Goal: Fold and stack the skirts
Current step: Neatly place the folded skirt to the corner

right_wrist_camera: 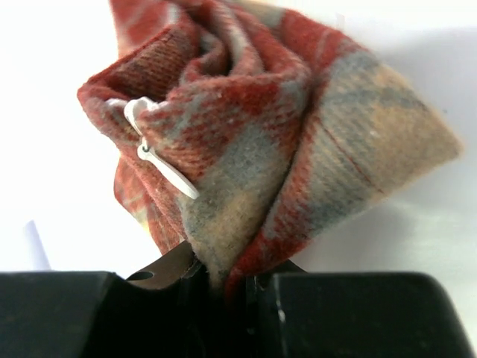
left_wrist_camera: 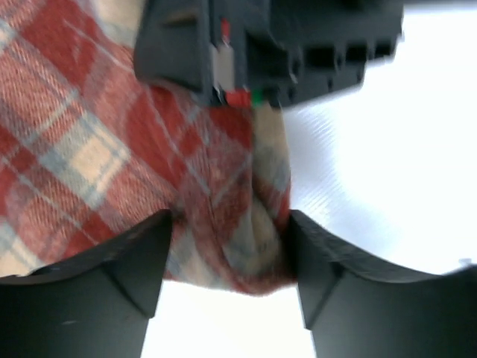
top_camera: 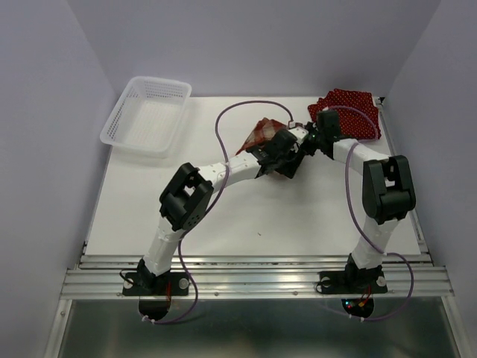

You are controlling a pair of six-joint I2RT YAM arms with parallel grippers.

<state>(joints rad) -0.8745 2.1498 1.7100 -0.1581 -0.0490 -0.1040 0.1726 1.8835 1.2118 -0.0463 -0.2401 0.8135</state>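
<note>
Right end effector: clamped on a bunched fold of the plaid skirt, which carries a white plastic tag fastener. Left end effector: jaws apart, straddling the same skirt. The skirt sits at upper centre of the tabletop. Polka-dot skirts: heaped upper right, by the wall. Basket: upper left corner. Bare tabletop shows between the arms.

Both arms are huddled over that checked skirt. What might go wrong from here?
The right end effector pinches only a bunched bit of the plaid skirt, so it might slip free or fold crooked. The left end effector stands open around another fold, which may snag when that arm lifts. Both end effectors sit very close together and could bump.
</note>
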